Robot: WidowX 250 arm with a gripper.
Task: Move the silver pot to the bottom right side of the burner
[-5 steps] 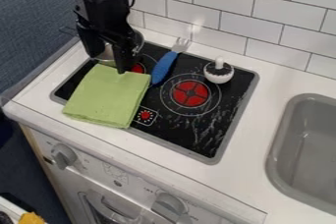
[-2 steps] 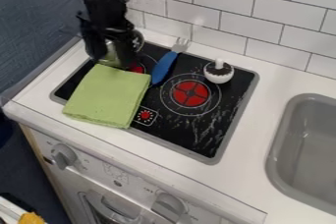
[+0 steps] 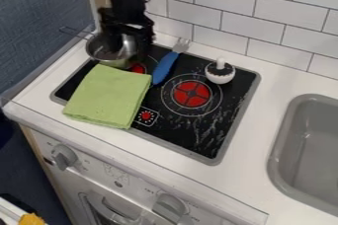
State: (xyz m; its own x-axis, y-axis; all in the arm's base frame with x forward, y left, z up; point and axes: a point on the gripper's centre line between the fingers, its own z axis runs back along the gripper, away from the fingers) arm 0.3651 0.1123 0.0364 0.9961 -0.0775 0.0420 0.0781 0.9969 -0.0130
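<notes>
I see the pot as shiny smooth metal | towel: matt cloth | stove top: glossy black, scuffed by whitish smears | fork: smooth blue handle, plastic-looking | wall tiles: smooth, glossy white | bench: smooth white | sink: smooth grey, plastic-looking

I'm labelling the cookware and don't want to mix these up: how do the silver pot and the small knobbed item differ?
The silver pot is metallic, while the knobbed item is white with a dark top. The pot is wide and open; the knobbed item is smaller, with a white knob standing up. The pot is at the stovetop's upper left in the view, the knobbed item at its upper right. Both are round.
</notes>
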